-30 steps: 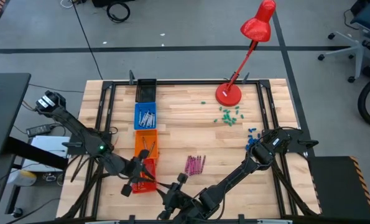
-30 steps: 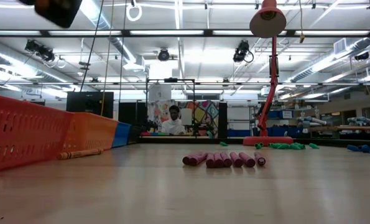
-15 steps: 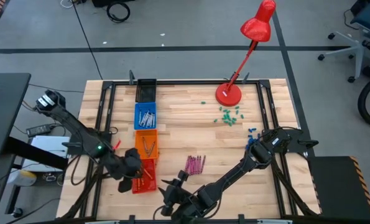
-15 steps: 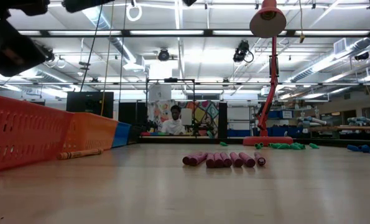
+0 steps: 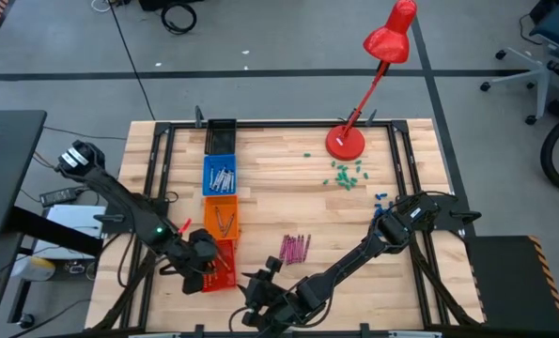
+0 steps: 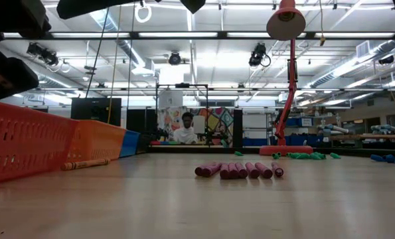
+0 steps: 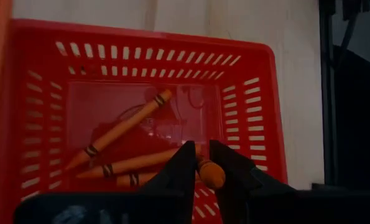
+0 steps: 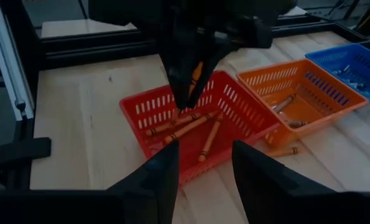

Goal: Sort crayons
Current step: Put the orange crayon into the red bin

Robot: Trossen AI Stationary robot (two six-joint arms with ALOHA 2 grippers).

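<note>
The left gripper (image 7: 201, 167) points down over the red basket (image 7: 253, 124), fingers nearly closed on an orange crayon (image 7: 211, 174); more orange crayons (image 7: 119, 130) lie inside the basket; the right gripper (image 8: 204, 163) hovers nearby, fingers apart, empty; pink crayons (image 5: 295, 248) lie mid-table.

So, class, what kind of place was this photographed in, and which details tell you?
Probably a robotics lab or workshop: an open hall with ceiling strip lights, more workbenches in the background, and a light wooden worktable in a black metal frame on a grey floor with wheeled office chairs.
</note>
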